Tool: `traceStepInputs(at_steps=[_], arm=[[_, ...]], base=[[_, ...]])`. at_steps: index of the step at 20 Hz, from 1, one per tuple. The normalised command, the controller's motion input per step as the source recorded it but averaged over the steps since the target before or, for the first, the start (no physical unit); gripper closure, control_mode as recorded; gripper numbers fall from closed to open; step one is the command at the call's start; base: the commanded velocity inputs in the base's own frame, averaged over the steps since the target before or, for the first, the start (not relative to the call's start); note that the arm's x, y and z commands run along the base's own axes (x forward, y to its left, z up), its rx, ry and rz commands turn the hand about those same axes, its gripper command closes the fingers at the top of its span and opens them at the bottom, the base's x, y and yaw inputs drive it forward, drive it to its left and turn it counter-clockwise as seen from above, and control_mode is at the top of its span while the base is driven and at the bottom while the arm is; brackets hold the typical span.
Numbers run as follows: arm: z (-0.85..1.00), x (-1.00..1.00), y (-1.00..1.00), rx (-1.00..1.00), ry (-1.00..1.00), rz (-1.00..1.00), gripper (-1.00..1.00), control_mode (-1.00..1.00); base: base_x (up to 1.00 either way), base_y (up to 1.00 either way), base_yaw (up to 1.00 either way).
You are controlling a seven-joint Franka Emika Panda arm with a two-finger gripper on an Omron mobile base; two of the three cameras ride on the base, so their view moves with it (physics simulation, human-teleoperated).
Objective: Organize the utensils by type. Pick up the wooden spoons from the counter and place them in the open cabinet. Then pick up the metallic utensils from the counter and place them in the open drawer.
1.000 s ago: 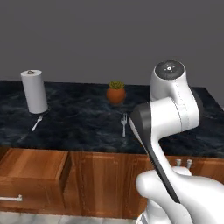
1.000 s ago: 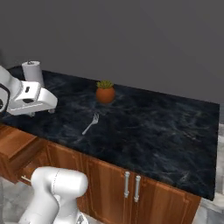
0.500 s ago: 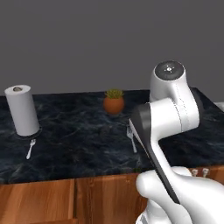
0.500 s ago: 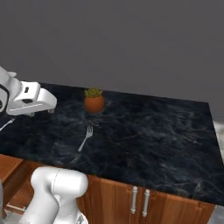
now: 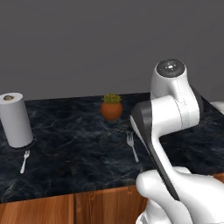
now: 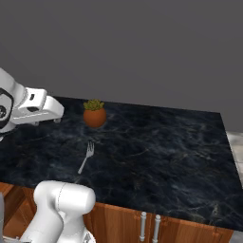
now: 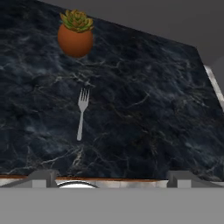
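One metallic fork (image 7: 81, 114) lies flat on the black marble counter (image 7: 148, 109), tines pointing toward the potted plant. My gripper (image 7: 113, 178) hovers above and in front of it, open, with nothing between its fingertips (image 7: 43, 176). The same fork (image 5: 132, 146) shows beside my arm, and again as the fork (image 6: 86, 157) right of my white hand (image 6: 39, 105). A small spoon (image 5: 24, 161) lies at the foot of the paper towel roll. The wooden spoons and the open cabinet are out of view; the open drawer is partly in view.
A terracotta pot with a green succulent (image 5: 111, 107) stands behind the middle fork. A white paper towel roll (image 5: 16, 120) stands at the left. The counter's front edge (image 5: 87, 194) runs over brown base cabinets with silver handles (image 6: 148, 227).
The base has driven, so both base views have shifted and closed in on the counter; the drawer at lower left has partly left the picture. The gripper stays open.
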Motion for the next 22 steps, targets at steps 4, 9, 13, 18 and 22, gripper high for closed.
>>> traceStepInputs(at_steps=[4, 9, 13, 18, 22], arm=[[-0.51, 0.16, 0.10, 0.41, 0.18, 0.00, -1.00, -1.00], [-0.67, 0.42, 0.19, 0.48, 0.28, 0.00, -1.00, -1.00], [-0.56, 0.68, 0.33, 0.08, 0.05, -0.03, -1.00, -1.00], [-0.42, 0.82, 0.20, -0.04, 0.01, -0.15, -1.00, -1.00], [-0.54, 0.71, 0.06, -0.03, 0.08, -0.14, -1.00, -1.00]], base=[[0.00, 0.00, 0.00], [0.00, 0.00, 0.00], [0.00, 0.00, 0.00], [0.00, 0.00, 0.00], [0.00, 0.00, 0.00]])
